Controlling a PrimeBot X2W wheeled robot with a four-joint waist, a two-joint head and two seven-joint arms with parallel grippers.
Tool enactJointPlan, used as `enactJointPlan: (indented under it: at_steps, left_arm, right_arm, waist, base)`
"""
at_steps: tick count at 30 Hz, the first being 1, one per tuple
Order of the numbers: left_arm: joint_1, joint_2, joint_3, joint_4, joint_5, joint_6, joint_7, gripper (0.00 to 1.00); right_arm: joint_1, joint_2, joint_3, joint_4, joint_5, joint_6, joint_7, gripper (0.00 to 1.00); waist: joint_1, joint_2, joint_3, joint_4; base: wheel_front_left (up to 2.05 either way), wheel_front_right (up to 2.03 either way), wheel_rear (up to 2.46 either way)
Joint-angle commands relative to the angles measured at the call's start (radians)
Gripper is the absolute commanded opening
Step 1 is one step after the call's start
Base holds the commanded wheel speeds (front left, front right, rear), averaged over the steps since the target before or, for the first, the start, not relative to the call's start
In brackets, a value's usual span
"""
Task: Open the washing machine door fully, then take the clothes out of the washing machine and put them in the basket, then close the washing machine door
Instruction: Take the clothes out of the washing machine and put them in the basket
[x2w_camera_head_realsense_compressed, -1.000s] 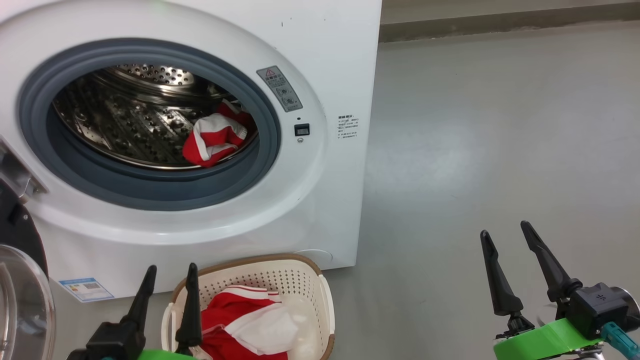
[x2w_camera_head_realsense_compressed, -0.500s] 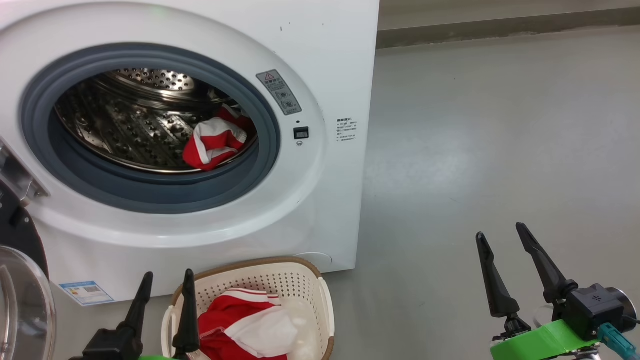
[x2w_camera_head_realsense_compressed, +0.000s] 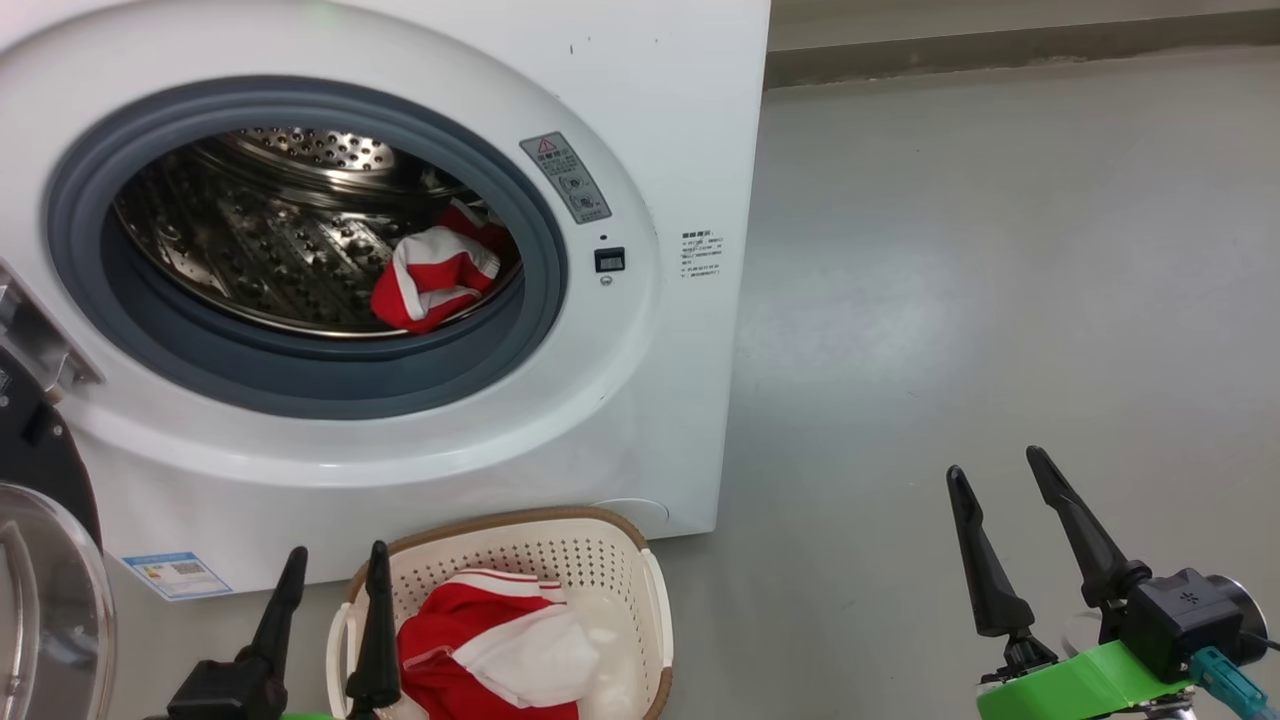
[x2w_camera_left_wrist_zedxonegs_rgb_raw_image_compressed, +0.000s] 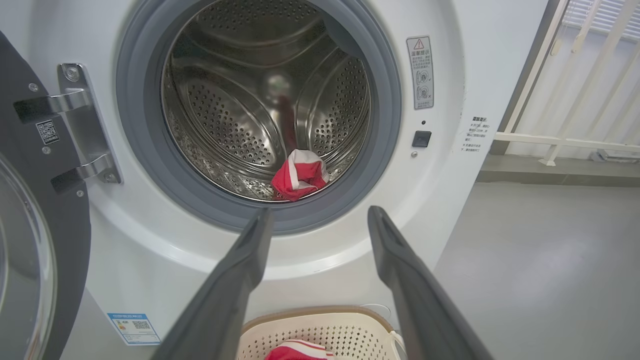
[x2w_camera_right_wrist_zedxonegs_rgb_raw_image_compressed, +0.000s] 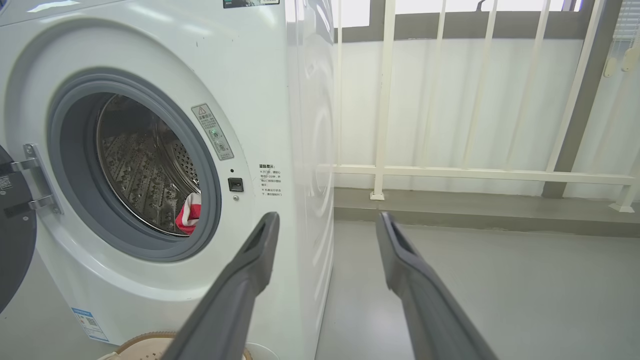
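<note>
Clothes (x2w_camera_head_realsense_compressed: 435, 275): soft, light, limp, with no stiff edge to take. Left gripper (x2w_camera_head_realsense_compressed: 337, 548): spread wide, empty, hovers at the near-left rim of the basket (x2w_camera_head_realsense_compressed: 600, 525). Right gripper (x2w_camera_head_realsense_compressed: 997, 462): equally wide, empty, over bare floor (x2w_camera_head_realsense_compressed: 950, 250) well to the right. Just beyond the left gripper: one red-and-white jersey (x2w_camera_head_realsense_compressed: 480, 640) bunched in the basket. Farther out, past the grey rubber ring (x2w_camera_head_realsense_compressed: 300, 385): another jersey (x2w_camera_left_wrist_zedxonegs_rgb_raw_image_compressed: 299, 174), crumpled low at the right front of the steel drum (x2w_camera_head_realsense_compressed: 250, 250). Probably best pinched on a raised fold; likely drapes and drags over the ring. Washing machine door (x2w_camera_head_realsense_compressed: 40, 470): swung open, far left.
</note>
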Motion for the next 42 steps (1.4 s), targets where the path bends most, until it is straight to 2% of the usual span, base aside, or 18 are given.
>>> enactJointPlan:
  at_steps: [1, 9, 19, 30, 42]
  left_arm:
    - [-0.016, 0.001, 0.036, -0.026, 0.001, -0.008, -0.012, 1.00]
    - [-0.057, 0.000, 0.035, -0.015, -0.036, -0.029, -0.012, 1.00]
    - [-0.199, 0.004, 0.019, 0.025, -0.052, -0.049, -0.009, 1.00]
    - [-0.430, 0.027, 0.014, 0.133, -0.039, -0.055, -0.010, 1.00]
    - [-0.696, 0.042, 0.037, 0.303, -0.030, -0.098, -0.012, 1.00]
  right_arm:
    - [-0.009, -0.006, 0.027, -0.024, 0.009, 0.006, -0.006, 1.00]
    - [-0.017, -0.006, 0.027, -0.034, 0.011, 0.006, -0.006, 1.00]
    - [-0.103, -0.005, 0.044, -0.051, -0.020, 0.006, -0.006, 1.00]
    - [-0.181, -0.008, 0.075, -0.056, -0.026, 0.006, -0.006, 1.00]
    - [-0.247, -0.020, 0.101, -0.059, -0.023, 0.006, -0.006, 1.00]
  waist:
    - [0.0000, -0.0001, 0.010, 0.001]
    - [0.0000, -0.0001, 0.055, 0.024]
    - [0.0000, -0.0001, 0.168, 0.059]
    - [0.0000, -0.0001, 0.300, 0.057]
    - [0.0000, -0.0001, 0.422, 0.036]
  base:
    - [0.00, 0.00, 0.00]
    - [0.00, 0.00, 0.00]
    - [0.00, 0.00, 0.00]
    - [0.00, 0.00, 0.00]
    - [0.00, 0.00, 0.00]
